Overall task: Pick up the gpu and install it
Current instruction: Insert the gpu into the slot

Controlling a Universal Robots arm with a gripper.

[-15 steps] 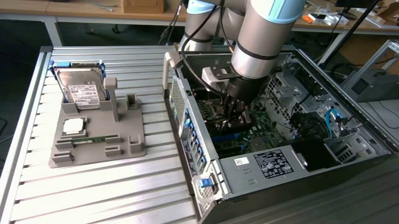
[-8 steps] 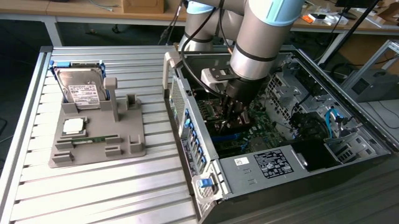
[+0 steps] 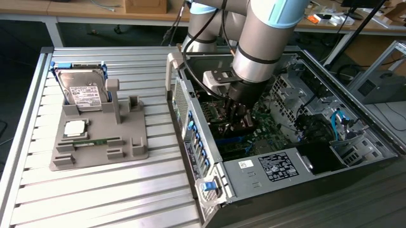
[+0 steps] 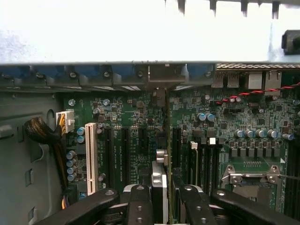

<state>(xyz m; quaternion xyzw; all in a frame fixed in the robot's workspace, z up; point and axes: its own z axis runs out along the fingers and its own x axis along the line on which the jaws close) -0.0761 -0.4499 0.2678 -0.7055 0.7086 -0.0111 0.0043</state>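
Slatted metal table (image 3: 95, 190) carries an open computer case (image 3: 266, 180); the gripper (image 4: 166, 206) reaches inside it, jaws clenched on the gpu (image 4: 159, 187), holding the card edge-on over the green motherboard (image 4: 136, 140), seemingly to line it up with the slots.

This is a robotics lab or electronics workshop. A ribbed aluminium counter (image 3: 95, 190) carries an open computer case (image 3: 292, 142) with its green motherboard (image 4: 136, 140) exposed, and beside it a grey fixture tray (image 3: 101, 142) holding a hard drive (image 3: 85, 92) and other parts. An industrial robot arm (image 3: 266, 42) reaches into the case. Behind stand wooden benches (image 3: 82, 9) strewn with cables and a cardboard box (image 3: 146, 5).
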